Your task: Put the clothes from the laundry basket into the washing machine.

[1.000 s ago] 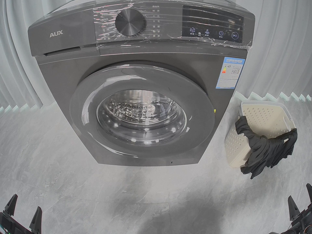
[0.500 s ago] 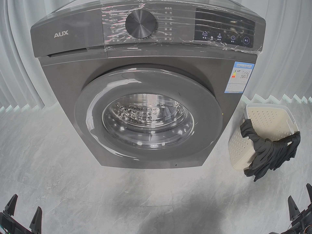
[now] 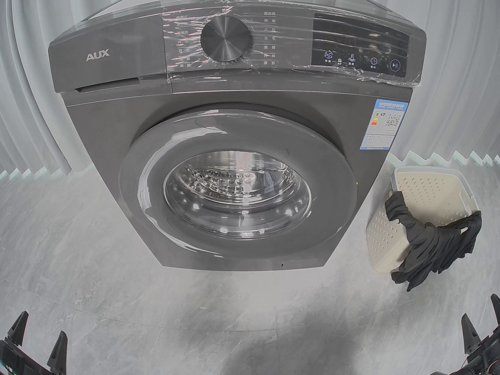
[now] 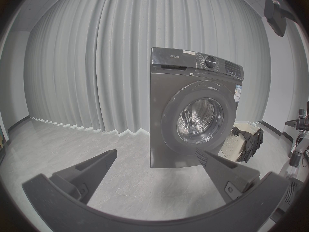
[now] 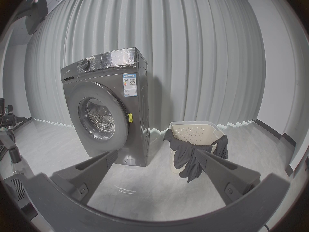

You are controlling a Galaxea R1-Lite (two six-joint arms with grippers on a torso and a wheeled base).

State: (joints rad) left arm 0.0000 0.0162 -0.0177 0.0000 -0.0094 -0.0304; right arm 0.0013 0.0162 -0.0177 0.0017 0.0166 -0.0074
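Black clothes (image 3: 432, 246) drape the laundry basket (image 3: 423, 168) rim, easy to grab; left gripper (image 3: 40, 329) and right gripper (image 3: 480, 309) have spread fingers.

The washer (image 3: 237, 131) stands at 12 o'clock, before a curtain (image 3: 458, 69). The basket (image 3: 432, 188) sits at 2 o'clock, clothes (image 3: 432, 243) over its near rim.

A dark grey washing machine (image 3: 208, 105) bearing a blue-and-white label (image 3: 383, 125) is gleaming against pale grey pleated curtains (image 3: 458, 79) and a grey marbled floor (image 3: 156, 308), while black clothes (image 3: 432, 246) are draping over a cream laundry basket (image 3: 437, 194) dotted with perforations.
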